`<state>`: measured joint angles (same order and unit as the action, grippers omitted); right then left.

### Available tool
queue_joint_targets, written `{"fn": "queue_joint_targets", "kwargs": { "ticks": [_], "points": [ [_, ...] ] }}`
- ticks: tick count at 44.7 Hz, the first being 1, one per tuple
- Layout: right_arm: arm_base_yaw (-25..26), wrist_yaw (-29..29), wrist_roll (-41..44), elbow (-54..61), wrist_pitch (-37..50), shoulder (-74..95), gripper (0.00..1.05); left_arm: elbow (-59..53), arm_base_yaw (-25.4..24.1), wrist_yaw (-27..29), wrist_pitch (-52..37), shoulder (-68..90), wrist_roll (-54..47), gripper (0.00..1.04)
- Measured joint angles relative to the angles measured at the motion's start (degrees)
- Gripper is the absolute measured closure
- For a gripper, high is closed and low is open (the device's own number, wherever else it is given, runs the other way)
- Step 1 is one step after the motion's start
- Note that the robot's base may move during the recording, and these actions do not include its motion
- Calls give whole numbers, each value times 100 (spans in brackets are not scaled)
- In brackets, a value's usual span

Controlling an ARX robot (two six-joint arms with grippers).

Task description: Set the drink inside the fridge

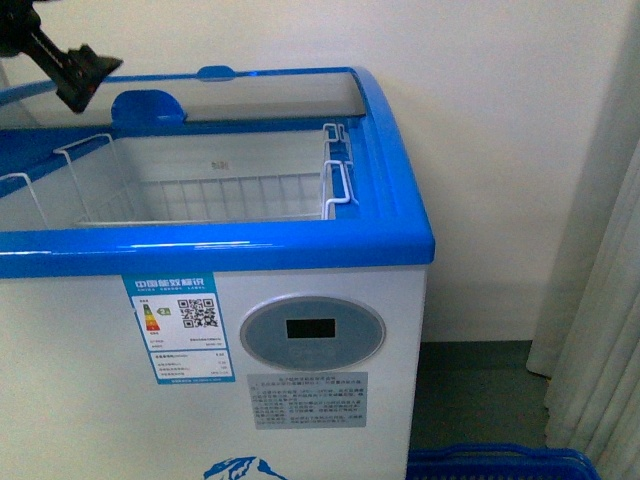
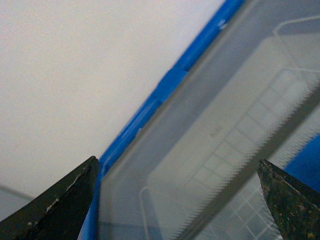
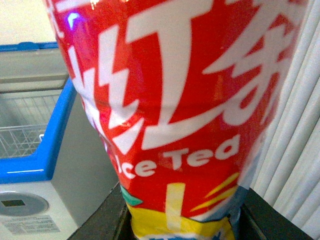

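The fridge is a white chest freezer with a blue rim, an oval grey display panel and a white wire basket inside. Its near side stands uncovered, the glass lid slid toward the back. My left gripper is open at the fridge's far left, above the lid edge; its dark fingertips frame the glass lid in the left wrist view. My right gripper is shut on the drink, whose red label with white lettering and yellow lower band fills the right wrist view. The fridge's corner shows beside it.
A blue plastic basket sits on the floor at the fridge's right. A white curtain hangs at the right, also shown in the right wrist view. A white wall stands behind the fridge.
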<state>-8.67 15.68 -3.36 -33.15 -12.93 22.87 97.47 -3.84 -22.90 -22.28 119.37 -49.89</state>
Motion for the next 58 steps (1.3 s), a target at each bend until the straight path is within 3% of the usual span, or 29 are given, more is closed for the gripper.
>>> {"fn": "queue_joint_targets", "kwargs": {
  "ticks": [7,12,18,23,28,31,36,39,43,46,48,51,54,58],
  "points": [
    [0,2,0,0,0,0,67,-404,-33,979,-984,-289,1742,8],
    [0,4,0,0,0,0,67,-1521,-98,1794,-765,-1261,3558,8],
    [0,0,0,0,0,0,67,-3724,-140,1821,-354,-3244,5235,8],
    [-2,-13,0,0,0,0,67,-5372,-76,1512,299,-4946,5901,8],
    [0,20,0,0,0,0,67,-6660,35,1749,1145,-6572,6389,8],
    [0,50,0,0,0,0,67,-7309,192,2083,1864,-7696,6719,8],
    [-7,-24,0,0,0,0,67,-7947,1117,3053,3368,-9945,7189,9],
    [-7,2,0,0,0,0,67,-8271,1473,3357,2830,-10618,6651,19],
    [35,-76,33,-15,-66,28,67,-8601,1447,3309,2409,-11044,5849,33],
    [413,-1172,466,-435,-1038,249,67,-8795,1329,3182,2387,-11147,5528,44],
    [623,-1808,763,-654,-1600,378,67,-8896,1086,2806,2389,-11197,5375,51],
    [776,-2472,1272,-761,-1906,616,67,-8990,704,2387,2387,-11267,5241,60],
    [835,-2903,1674,-826,-1779,929,67,-9042,490,2385,2380,-11320,5178,69],
    [846,-3029,2343,-1126,-1316,1521,67,-9097,431,2306,2358,-11392,5112,81]
  ]
}}
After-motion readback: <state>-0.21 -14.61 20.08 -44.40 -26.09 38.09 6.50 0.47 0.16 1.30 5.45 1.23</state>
